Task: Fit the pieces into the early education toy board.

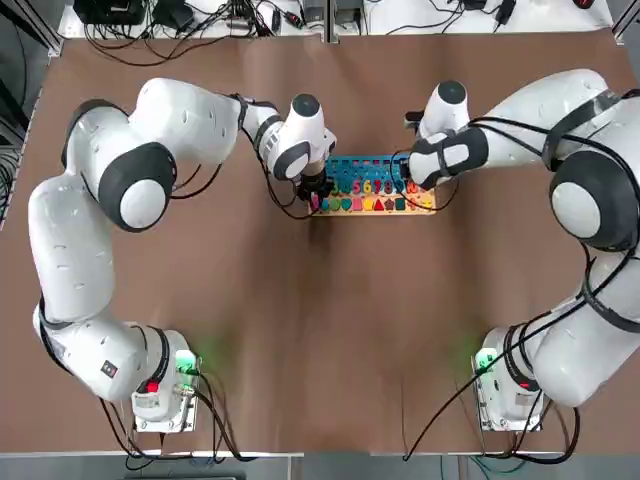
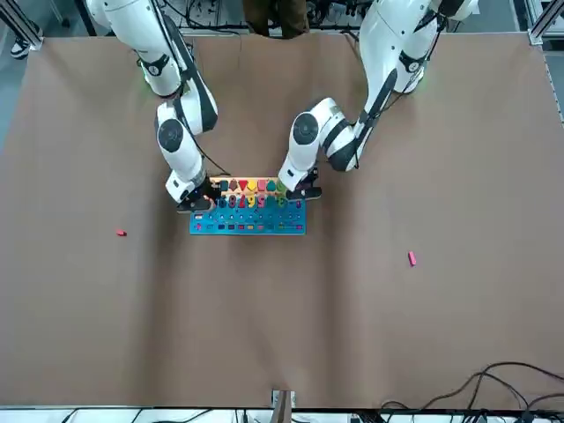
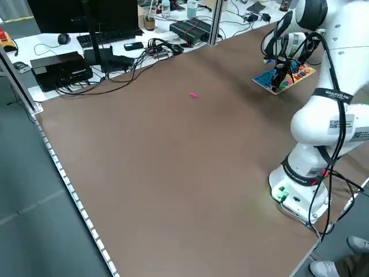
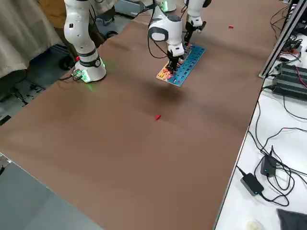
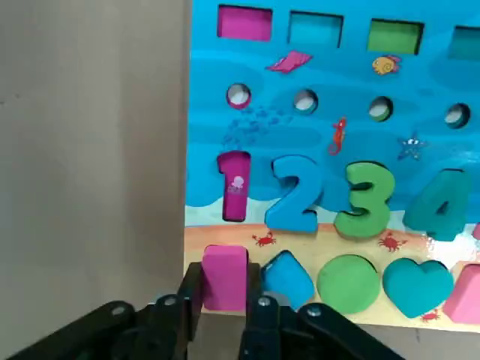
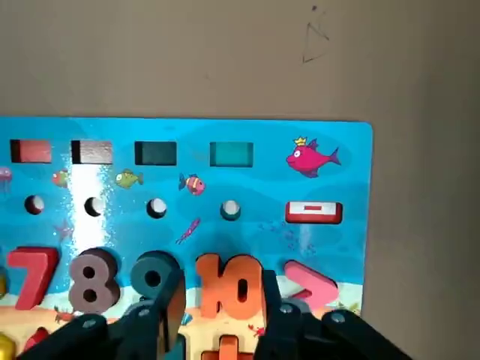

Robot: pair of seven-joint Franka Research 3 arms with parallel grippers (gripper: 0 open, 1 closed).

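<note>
The early education toy board [image 1: 372, 187] lies flat near the far middle of the brown surface [image 1: 320, 330], its blue part away from the robot and its pale wooden strip toward the arms' bases. Both arms reach in over it, one at each short end.

The left end effector [image 5: 223, 300] points down at the board's left end, its fingers [image 5: 189, 289] clenched on a pink rectangular piece [image 5: 224, 277] that stands at the first slot of the wooden strip, just beside a blue diamond shape [image 5: 287, 276]. Whether the pink piece is fully seated there cannot be told. Above it the numbers 1, 2, 3 and 4 sit in their row.

The right end effector [image 6: 222, 311] hangs over the board's right end, fingers [image 6: 169, 300] on either side of the orange number 10 [image 6: 229, 285]; they stand slightly apart around it (the wrist view does not settle whether they press on it or merely flank it). An orange-red shape [image 6: 225, 346] shows just below the 10, between the fingers.

Two loose pieces lie well apart from the board on the bare surface: a pink one [image 2: 411, 257] out on the robot's left side, and an orange-red one [image 2: 121, 233] out on its right side.
</note>
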